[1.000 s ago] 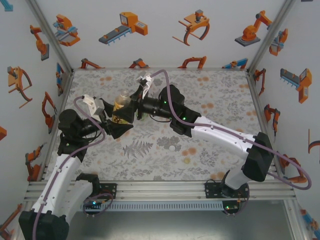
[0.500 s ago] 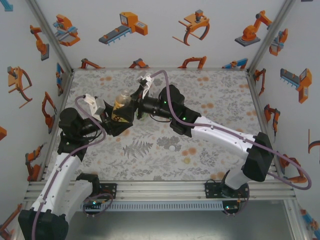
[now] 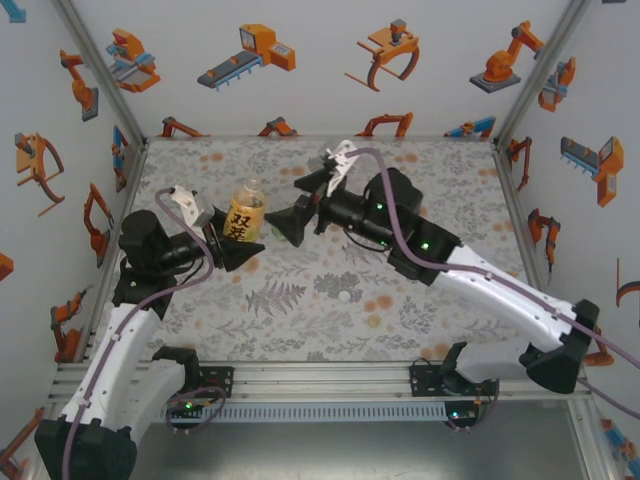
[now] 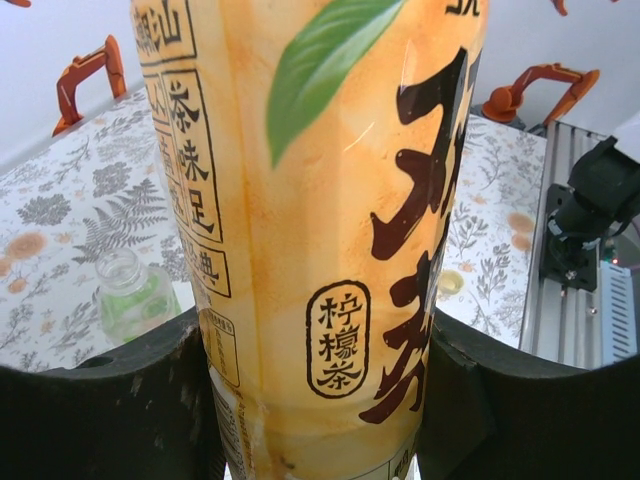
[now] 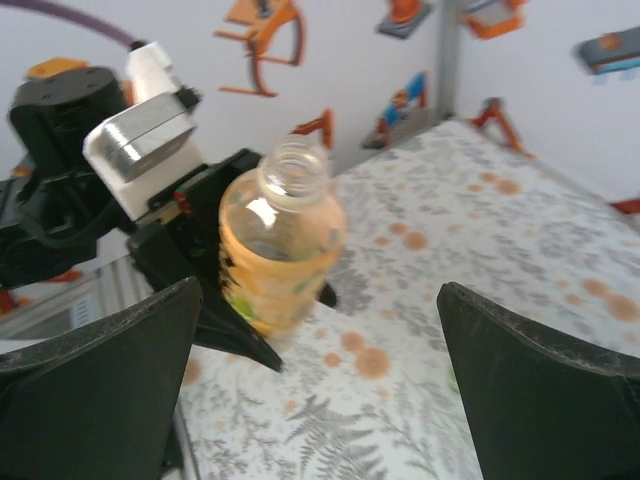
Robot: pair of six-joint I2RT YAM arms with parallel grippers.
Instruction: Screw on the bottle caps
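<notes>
Left gripper (image 3: 238, 248): jaws clamped on the lower body of the yellow-orange bottle (image 3: 245, 212), one finger pressing each side of its label.
Yellow-orange bottle: held upright above the left part of the patterned table (image 3: 450, 190); its neck is open, with no cap on it.
Right gripper (image 3: 300, 205): just to the right of the bottle and clear of it, jaws spread wide with nothing between them, facing the bottle's neck.
Green-tinted bottle (image 4: 128, 295): seen from the left wrist, it stands on the table beyond the yellow-orange bottle, its mouth uncapped.
Pale cap (image 3: 347, 295): lies on the table, well apart from the yellow-orange bottle, toward the arms' bases and to its right.
</notes>
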